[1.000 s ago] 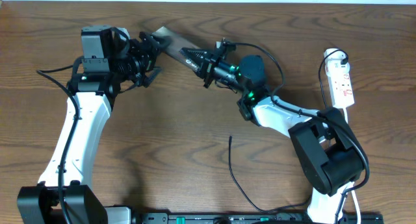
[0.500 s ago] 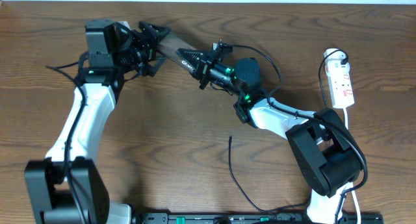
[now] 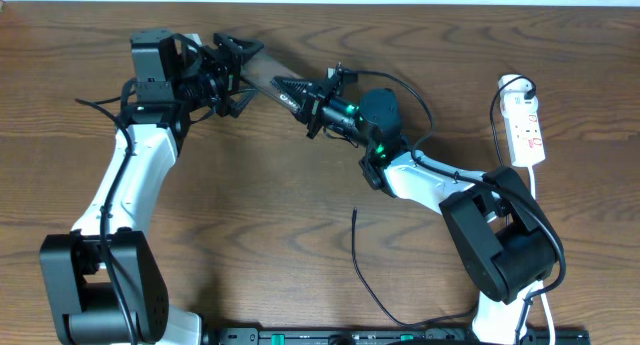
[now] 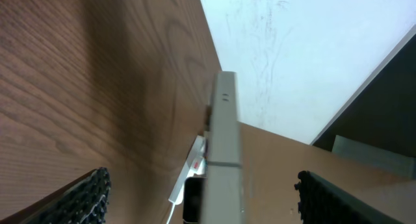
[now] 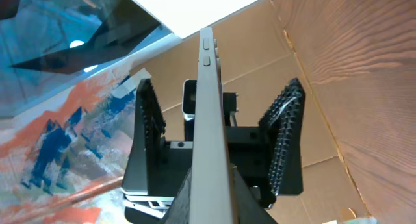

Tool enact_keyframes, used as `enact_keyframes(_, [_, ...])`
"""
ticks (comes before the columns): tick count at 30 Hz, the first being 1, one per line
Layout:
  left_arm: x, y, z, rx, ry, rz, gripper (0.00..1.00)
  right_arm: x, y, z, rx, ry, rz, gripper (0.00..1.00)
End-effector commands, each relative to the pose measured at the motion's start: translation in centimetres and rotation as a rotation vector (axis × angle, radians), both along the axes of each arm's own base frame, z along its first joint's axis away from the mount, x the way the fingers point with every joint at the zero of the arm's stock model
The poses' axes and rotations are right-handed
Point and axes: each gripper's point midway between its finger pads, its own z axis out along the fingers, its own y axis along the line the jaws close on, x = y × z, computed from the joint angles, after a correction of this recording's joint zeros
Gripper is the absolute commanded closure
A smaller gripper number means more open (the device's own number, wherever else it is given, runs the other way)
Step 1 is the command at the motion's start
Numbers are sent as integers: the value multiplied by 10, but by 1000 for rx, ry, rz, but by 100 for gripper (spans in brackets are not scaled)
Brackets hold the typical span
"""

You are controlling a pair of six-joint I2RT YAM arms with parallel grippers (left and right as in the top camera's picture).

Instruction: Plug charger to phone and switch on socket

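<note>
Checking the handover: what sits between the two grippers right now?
The phone, held by the right gripper and reaching into the open left gripper; the overhead view shows it best.

Overhead evenly lit, soft shadows — 2 wrist views blur close up; wall (image 4: 292, 49) glares white.

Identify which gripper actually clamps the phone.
The right gripper: its jaws are shut on the phone, held on edge. The left gripper has its jaws spread wide on either side of it, not touching.
</note>
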Motion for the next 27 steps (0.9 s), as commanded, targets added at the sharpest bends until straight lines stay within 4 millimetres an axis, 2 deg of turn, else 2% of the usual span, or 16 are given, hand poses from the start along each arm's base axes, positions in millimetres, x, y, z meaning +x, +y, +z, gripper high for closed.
enact_keyframes(1, [2,1,9,4,-34,-13,18,-4,5,13,20,-23,15,98])
enact_keyframes(5, [4,3,8,25,-43,0,35,-6,7,13,19,-26,18,98])
enact_keyframes(12, [5,5,7,33,-46,6,38,-8,11,7,-4,-21,25,98])
enact_keyframes(20, [5,7,3,54,-39,18,71,-15,20,4,-23,-39,37,99])
enact_keyframes(27, [5,8,3,56,-36,18,72,-14,20,5,-21,-38,29,99])
